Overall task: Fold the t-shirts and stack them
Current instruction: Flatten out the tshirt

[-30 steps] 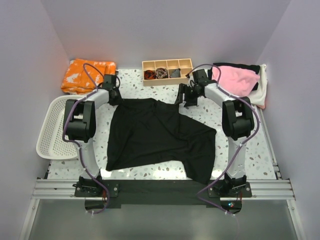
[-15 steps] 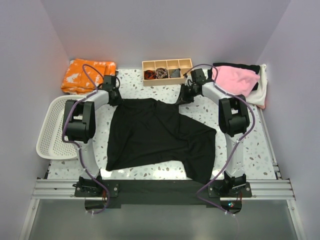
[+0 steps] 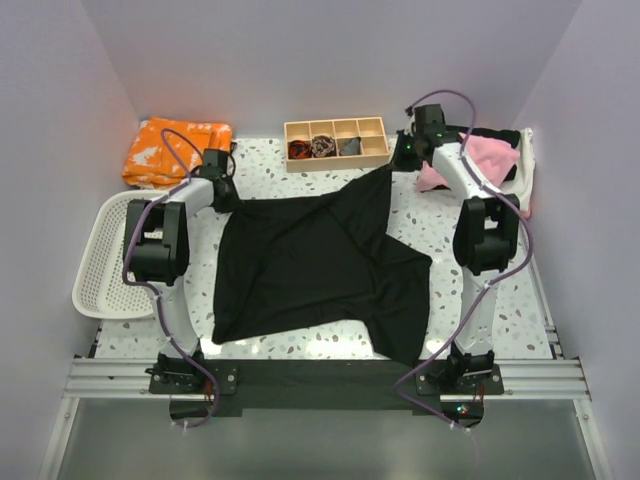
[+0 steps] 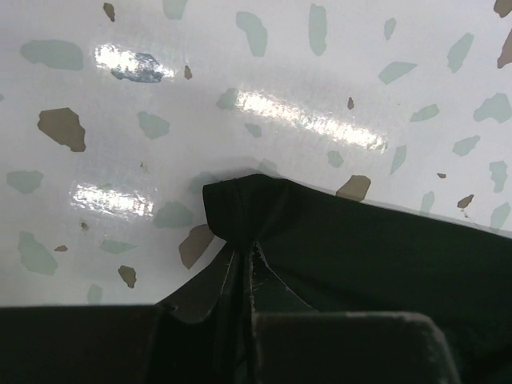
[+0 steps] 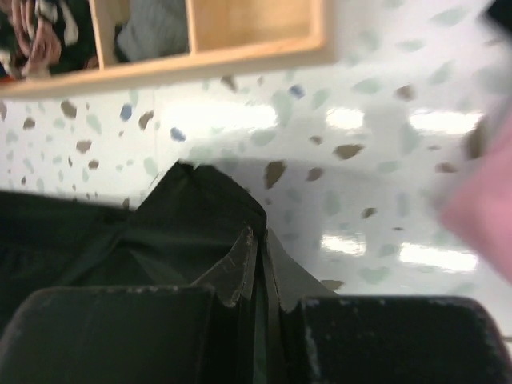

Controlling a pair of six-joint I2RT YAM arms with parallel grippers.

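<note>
A large black t-shirt (image 3: 320, 265) lies spread over the middle of the table. My left gripper (image 3: 228, 197) is shut on its far left corner (image 4: 240, 210), low on the tabletop. My right gripper (image 3: 398, 160) is shut on the far right corner of the black t-shirt (image 5: 204, 212) and holds it raised, so the cloth rises in a peak toward the wooden box. A pink t-shirt (image 3: 488, 158) sits on black and white ones at the far right.
A wooden compartment box (image 3: 335, 143) with small rolled fabrics stands at the back centre. An orange patterned cloth (image 3: 172, 148) lies at the back left. A white basket (image 3: 105, 255) sits at the left edge.
My right gripper has closed on the t-shirt's far right corner and moved back and to the right, pulling the cloth up into a peak. The left gripper stayed put.
</note>
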